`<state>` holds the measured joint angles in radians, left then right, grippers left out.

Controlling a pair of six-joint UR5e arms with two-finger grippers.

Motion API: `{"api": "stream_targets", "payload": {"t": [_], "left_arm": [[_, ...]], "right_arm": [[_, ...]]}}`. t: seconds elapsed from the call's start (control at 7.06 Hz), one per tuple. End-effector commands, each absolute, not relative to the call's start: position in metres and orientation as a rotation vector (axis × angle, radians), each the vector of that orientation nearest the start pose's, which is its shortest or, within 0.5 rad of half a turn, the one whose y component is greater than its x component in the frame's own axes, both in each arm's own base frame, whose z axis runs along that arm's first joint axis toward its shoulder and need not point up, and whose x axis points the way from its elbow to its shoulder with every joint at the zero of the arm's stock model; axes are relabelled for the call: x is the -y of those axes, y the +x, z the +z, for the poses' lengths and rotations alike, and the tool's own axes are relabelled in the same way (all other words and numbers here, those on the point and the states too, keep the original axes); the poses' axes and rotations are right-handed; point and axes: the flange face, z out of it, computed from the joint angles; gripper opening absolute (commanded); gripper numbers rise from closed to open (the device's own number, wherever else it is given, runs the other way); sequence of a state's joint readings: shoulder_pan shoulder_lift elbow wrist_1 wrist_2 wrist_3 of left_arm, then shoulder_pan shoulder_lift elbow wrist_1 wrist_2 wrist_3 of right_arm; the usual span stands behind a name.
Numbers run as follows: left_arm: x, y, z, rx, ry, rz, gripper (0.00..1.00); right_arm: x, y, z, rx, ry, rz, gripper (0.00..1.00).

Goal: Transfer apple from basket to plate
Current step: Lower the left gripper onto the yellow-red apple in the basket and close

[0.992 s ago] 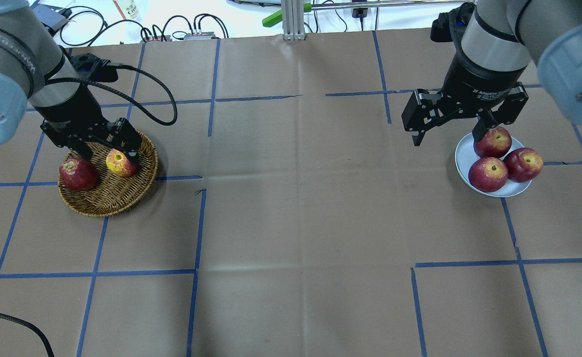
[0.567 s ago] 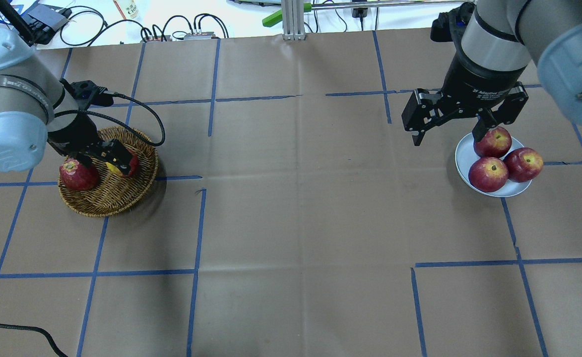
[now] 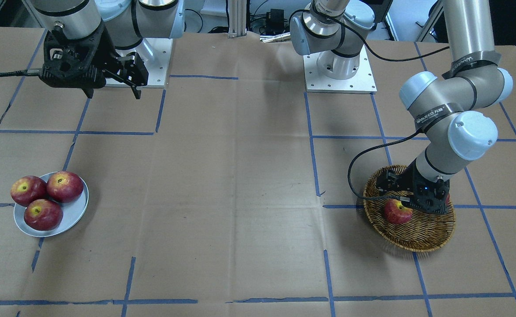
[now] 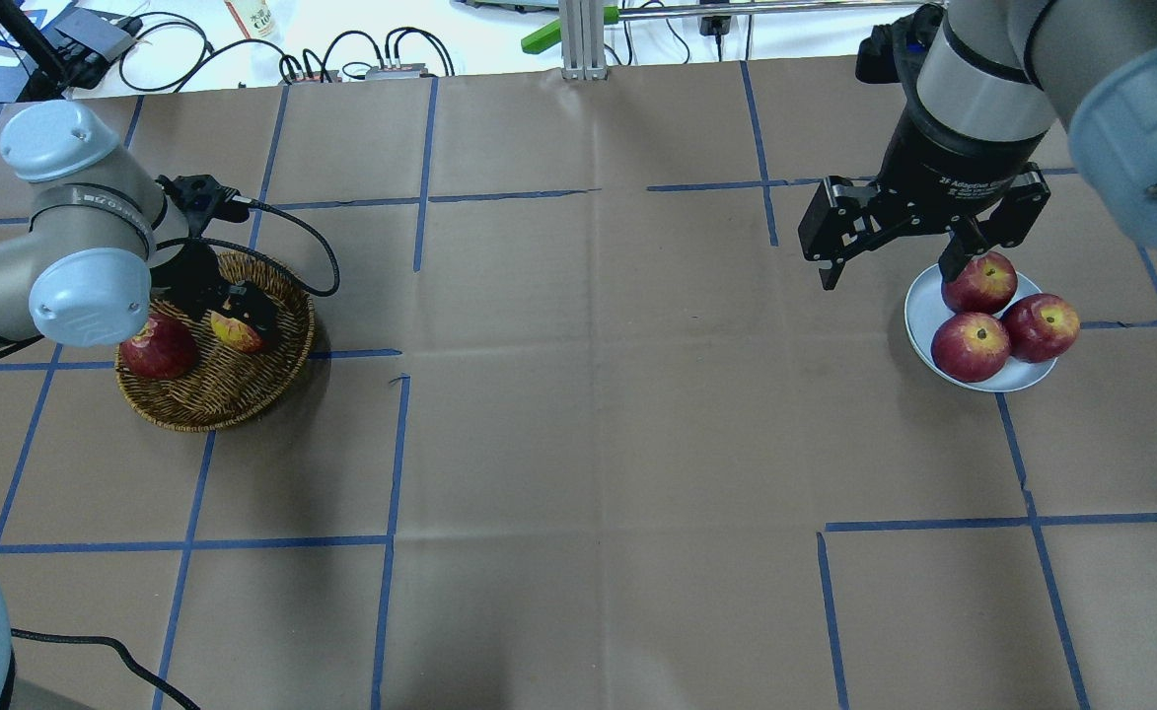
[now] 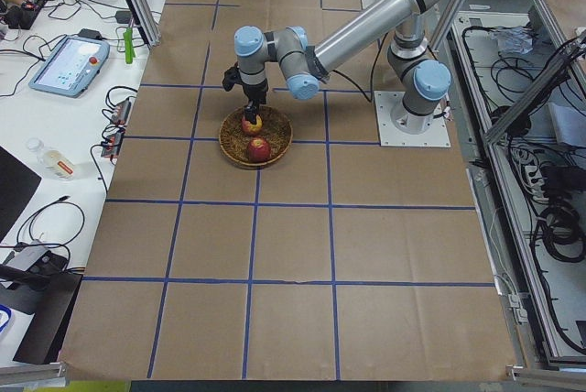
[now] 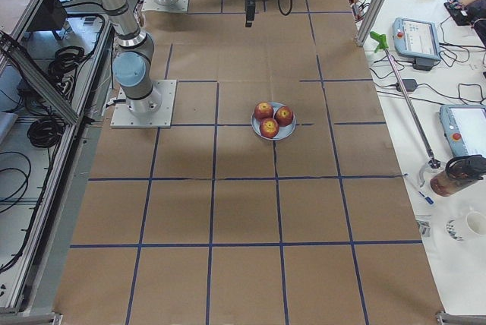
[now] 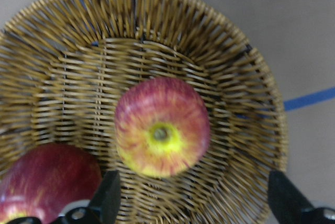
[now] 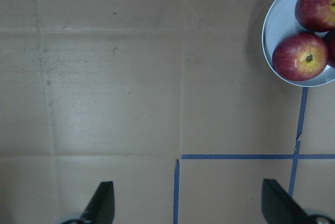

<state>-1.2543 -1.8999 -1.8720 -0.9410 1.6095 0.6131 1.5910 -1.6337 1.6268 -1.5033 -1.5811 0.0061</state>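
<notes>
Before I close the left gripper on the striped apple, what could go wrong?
The dark red apple lies close beside the apple in the basket; a finger of the open left gripper could clip it.
The plate holds three apples with little bare room, so a fourth might roll off.
The open right gripper hangs above the table near the plate, possibly in the delivery path.
</notes>
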Motion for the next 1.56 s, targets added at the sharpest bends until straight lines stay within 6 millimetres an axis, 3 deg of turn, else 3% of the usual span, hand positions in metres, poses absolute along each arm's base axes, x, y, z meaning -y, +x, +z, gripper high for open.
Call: {"api": "stream_targets", "payload": {"t": [0.0, 0.57, 0.71, 0.99, 1.28, 1.42], "left_arm": [[0.577, 0.054, 0.215, -3.058, 0.465, -0.01, 0.99], [0.586, 0.056, 0.195, -3.065, 0.456, -0.012, 0.97], [0.586, 0.056, 0.192, -3.066, 0.449, -0.001, 0.83], [0.586, 0.057, 0.194, -3.06, 0.451, -0.002, 0.67], [0.585, 0.046, 0.223, -3.047, 0.452, -0.054, 0.67], [0.582, 0.03, 0.245, -3.071, 0.369, -0.054, 0.67]], "right_arm": [[0.456, 0.141, 0.484, -3.152, -0.022, 0.096, 1.0], [0.456, 0.142, 0.484, -3.15, -0.022, 0.096, 1.0], [0.456, 0.142, 0.484, -3.15, -0.025, 0.096, 1.0], [0.456, 0.142, 0.484, -3.15, -0.025, 0.096, 1.0], [0.456, 0.142, 0.486, -3.15, -0.022, 0.089, 1.0], [0.456, 0.142, 0.486, -3.15, -0.022, 0.089, 1.0]]}}
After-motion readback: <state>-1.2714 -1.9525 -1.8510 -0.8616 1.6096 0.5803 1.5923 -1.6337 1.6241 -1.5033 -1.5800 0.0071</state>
